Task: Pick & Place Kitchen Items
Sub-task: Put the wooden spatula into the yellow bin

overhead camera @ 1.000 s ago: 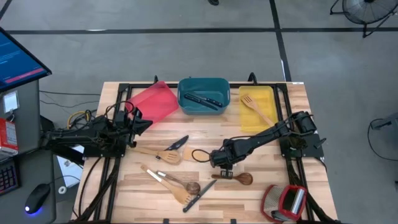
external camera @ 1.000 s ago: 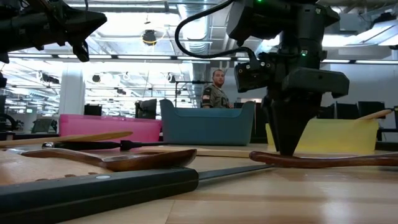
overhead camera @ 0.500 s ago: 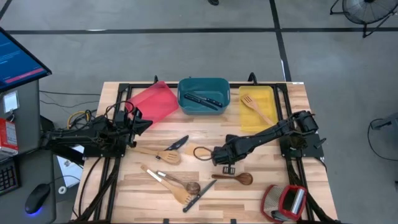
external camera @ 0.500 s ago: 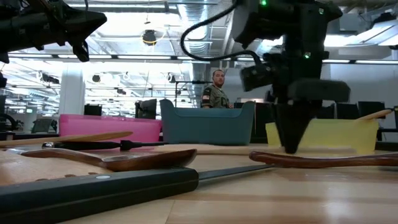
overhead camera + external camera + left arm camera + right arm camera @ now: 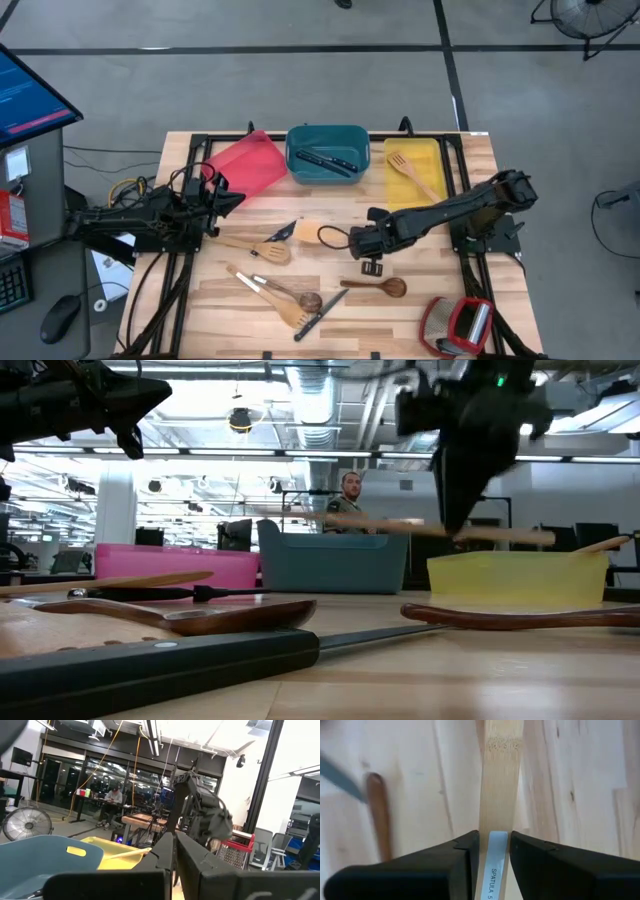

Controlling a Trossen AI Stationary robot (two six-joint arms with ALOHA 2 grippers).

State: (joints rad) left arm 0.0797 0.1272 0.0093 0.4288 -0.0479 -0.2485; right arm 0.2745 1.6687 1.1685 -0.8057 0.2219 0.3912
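Note:
My right gripper (image 5: pixel 371 243) is shut on a light wooden spatula (image 5: pixel 305 232) above the middle of the table; in the low view the spatula (image 5: pixel 380 525) hangs level in the air under the gripper (image 5: pixel 456 530). A dark wooden spoon (image 5: pixel 376 288) lies flat on the table just near of it. My left gripper (image 5: pixel 215 203) waits shut and empty over the table's left edge. More wooden utensils (image 5: pixel 258 246) and a black-handled knife (image 5: pixel 287 229) lie on the table's left half. My right gripper pinches the spatula's handle (image 5: pixel 498 805) between its two fingers (image 5: pixel 466 851), well away from the blade; a white label on the handle shows between them. The fingers point down from above and lie across the handle. The spatula is lifted clear of the table, about level.
At the far edge stand a red tray (image 5: pixel 248 163), a teal tray (image 5: pixel 300 140) holding black-handled knives, and a yellow tray (image 5: pixel 432 150) holding a slotted spatula. Several utensils (image 5: pixel 285 295) lie near the front edge. A red-and-silver object (image 5: pixel 457 325) sits at the front right. A person (image 5: pixel 349 505) stands beyond the table.
My right gripper has risen from the table, taking the spatula with it. The spatula, which lay on the table, is now lifted clear and level. The dark spoon has stayed in place.

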